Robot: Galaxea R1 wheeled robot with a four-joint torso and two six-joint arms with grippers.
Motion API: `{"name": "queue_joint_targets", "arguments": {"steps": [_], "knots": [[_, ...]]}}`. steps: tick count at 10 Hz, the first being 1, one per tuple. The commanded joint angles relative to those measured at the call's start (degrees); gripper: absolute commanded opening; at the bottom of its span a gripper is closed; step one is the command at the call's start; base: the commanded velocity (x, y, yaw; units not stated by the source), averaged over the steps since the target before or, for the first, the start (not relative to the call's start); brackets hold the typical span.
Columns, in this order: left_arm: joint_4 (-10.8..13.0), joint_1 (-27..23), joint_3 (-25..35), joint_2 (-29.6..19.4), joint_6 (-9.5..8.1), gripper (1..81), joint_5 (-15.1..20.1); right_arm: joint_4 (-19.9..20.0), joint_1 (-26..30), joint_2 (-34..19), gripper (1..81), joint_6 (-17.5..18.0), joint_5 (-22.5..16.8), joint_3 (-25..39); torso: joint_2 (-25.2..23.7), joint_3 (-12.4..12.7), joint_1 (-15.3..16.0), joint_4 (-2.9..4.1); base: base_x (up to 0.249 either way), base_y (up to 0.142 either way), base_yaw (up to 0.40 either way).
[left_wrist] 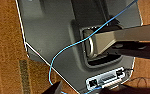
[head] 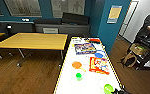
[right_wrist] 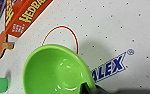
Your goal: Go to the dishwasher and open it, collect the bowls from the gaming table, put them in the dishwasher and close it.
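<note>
The bright green round plastic bowl [right_wrist: 56,70] sits on the long white-topped bench [head: 73,86] at its near right corner, with the right pincer [right_wrist: 87,88] gripping its rim. A secure hold probably needs the rim seated deep between the fingers, lifting straight up clear of the red game box [head: 99,65].

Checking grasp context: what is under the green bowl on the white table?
The green bowl sits on the white dotted table top, partly covering a red circle line and beside blue lettering. Whatever lies directly beneath the bowl is hidden.
</note>
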Motion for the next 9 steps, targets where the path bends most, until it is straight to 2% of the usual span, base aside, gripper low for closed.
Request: {"name": "queue_joint_targets", "arguments": {"steps": [1, 2, 3, 5, 6, 8, 9], "knots": [[-0.22, -0.75, 0.17, 1.25, -0.11, 81.1, 3.65, 0.54, 11.28, -14.99, 1.0, 0.59, -2.53, 15.06, 0.0, 0.0, 0.0, 0.0, 0.0, 0.0, 0.0], [-0.13, -0.84, 0.17, 1.52, -0.11, 81.1, 3.65, 0.28, 12.68, -19.74, 1.0, 0.59, -5.26, 20.78, 0.0, -0.02, 0.0, 0.0, 0.0, 0.0, 0.0], [0.04, -0.84, 0.17, 1.86, 0.06, 81.1, 3.56, 0.19, 14.0, -25.83, 1.0, 0.68, -9.88, 25.75, 0.0, -0.02, 0.0, 0.0, 0.0, 0.0, 0.0], [0.4, -0.93, 0.17, 2.3, 0.15, 81.1, 2.95, -0.33, 13.84, -34.27, 1.0, 0.59, -14.65, 31.99, 0.0, 0.0, 0.0, 0.0, 0.0, 0.0, 0.0], [0.4, -1.28, 0.17, 2.4, 0.24, 81.1, 3.04, -0.51, 11.82, -38.28, 1.0, 0.42, -15.54, 34.75, 0.0, 0.0, 0.0, 0.0, 0.0, 0.0, 0.0], [0.57, -2.07, 0.52, 2.4, 0.41, 81.1, 2.95, -0.6, 1.57, -43.98, 1.0, -0.1, -14.32, 37.57, 0.0, 0.0, 0.0, 0.0, 0.0, 0.0, 0.0], [0.57, -2.51, 1.49, 1.78, 0.32, 81.1, 2.95, -2.45, -4.4, -44.26, 1.0, -0.29, -11.15, 36.95, 0.0, 0.0, 0.0, 0.0, 0.0, 0.0, 0.0]]}}
